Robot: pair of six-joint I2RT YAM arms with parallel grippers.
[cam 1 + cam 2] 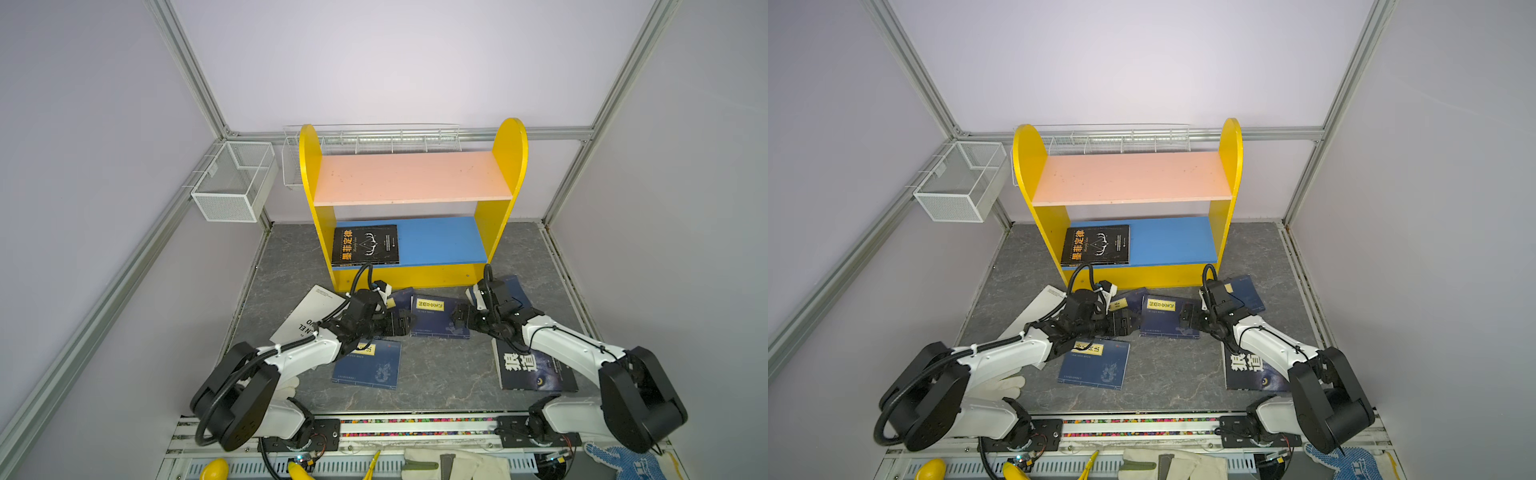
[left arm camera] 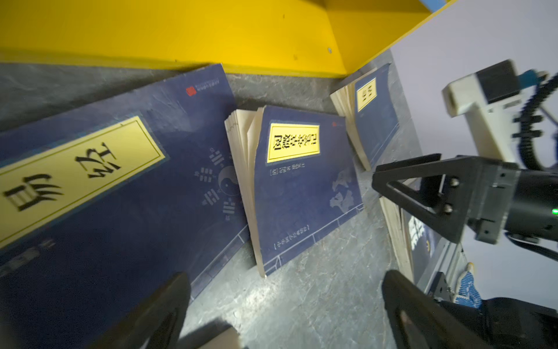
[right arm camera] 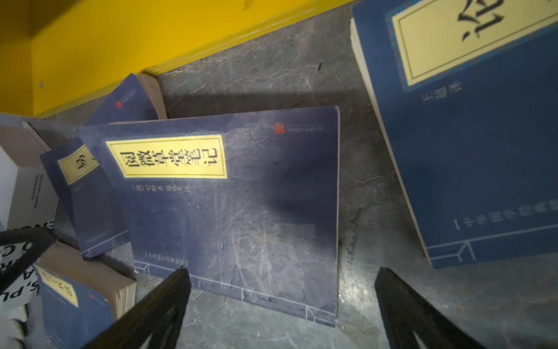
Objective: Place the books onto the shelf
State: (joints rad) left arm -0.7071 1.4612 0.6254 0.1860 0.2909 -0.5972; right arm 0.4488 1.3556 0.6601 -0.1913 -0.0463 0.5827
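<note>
The shelf stands at the back, with a black orange-titled book flat on its blue lower board. A navy book with a yellow label lies on the floor in front. My left gripper and right gripper face it from either side, both open and empty. In the wrist views the left gripper hangs over bare floor and the right gripper spans the book's corner. Other navy books, a wolf-eye book and a white book lie around.
White wire baskets hang on the back left wall and behind the shelf. Gloves lie at the front edge and under the left arm. A yellow object sits at the front left.
</note>
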